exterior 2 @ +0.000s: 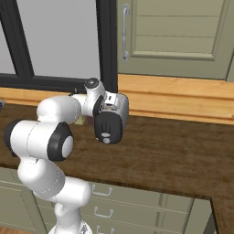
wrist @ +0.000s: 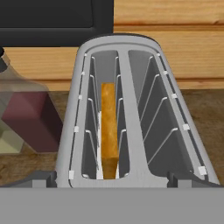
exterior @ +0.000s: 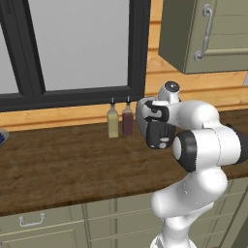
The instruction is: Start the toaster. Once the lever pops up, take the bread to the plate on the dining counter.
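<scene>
Gripper [exterior: 160, 140], jaws spread wide and empty, poised directly above the toaster [wrist: 131, 48], beside two bottles [exterior: 120, 121] on the wooden counter [exterior: 58, 164]. The bread [wrist: 109, 127] stands on edge in the left slot. Judged light, stiff and crumbly, it is best pinched gently across its faces at the top edge.

The toaster [exterior 2: 111, 119] sits partly behind the arm in both base views, and the hand view's bottom edge cuts off its near end. The bread [wrist: 109, 131] shows just its tan top edge (the rest sunk in the left slot). The dark-red bottle [wrist: 30, 118] is blurred and cropped.
</scene>
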Tool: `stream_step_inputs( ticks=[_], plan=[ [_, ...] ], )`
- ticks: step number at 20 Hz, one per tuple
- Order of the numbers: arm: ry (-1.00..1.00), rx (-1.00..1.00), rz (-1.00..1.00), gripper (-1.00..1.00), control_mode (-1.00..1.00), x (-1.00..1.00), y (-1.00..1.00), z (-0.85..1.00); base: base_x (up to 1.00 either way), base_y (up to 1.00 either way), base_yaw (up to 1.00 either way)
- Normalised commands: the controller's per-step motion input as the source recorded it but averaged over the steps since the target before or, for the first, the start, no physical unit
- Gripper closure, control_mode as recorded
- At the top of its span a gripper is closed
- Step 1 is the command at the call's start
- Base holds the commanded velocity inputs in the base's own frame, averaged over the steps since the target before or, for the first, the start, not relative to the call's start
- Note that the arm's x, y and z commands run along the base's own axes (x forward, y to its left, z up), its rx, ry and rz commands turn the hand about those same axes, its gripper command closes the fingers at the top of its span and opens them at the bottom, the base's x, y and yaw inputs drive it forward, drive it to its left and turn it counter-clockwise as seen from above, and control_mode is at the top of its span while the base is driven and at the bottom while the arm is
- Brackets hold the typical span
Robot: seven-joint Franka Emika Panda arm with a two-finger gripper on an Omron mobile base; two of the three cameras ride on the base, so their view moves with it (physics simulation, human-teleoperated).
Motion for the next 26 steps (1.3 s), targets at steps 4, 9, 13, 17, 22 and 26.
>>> stream_step_inputs(
  ticks=[4, 9, 13, 17, 22, 26],
  plan=[
    [0.0, 0.0, 0.0, -1.0, -1.0, 0.0, 0.0, 0.0, 0.0, 0.0, 0.0],
    [0.0, 0.0, 0.0, -1.0, -1.0, 0.0, 0.0, 0.0, 0.0, 0.0, 0.0],
    [0.0, 0.0, 0.0, -1.0, -1.0, 0.0, 0.0, 0.0, 0.0, 0.0, 0.0],
    [0.0, 0.0, 0.0, -1.0, -1.0, 0.0, 0.0, 0.0, 0.0, 0.0, 0.0],
    [0.0, 0.0, 0.0, -1.0, -1.0, 0.0, 0.0, 0.0, 0.0, 0.0, 0.0],
    [0.0, 0.0, 0.0, -1.0, -1.0, 0.0, 0.0, 0.0, 0.0, 0.0, 0.0]
  ],
)
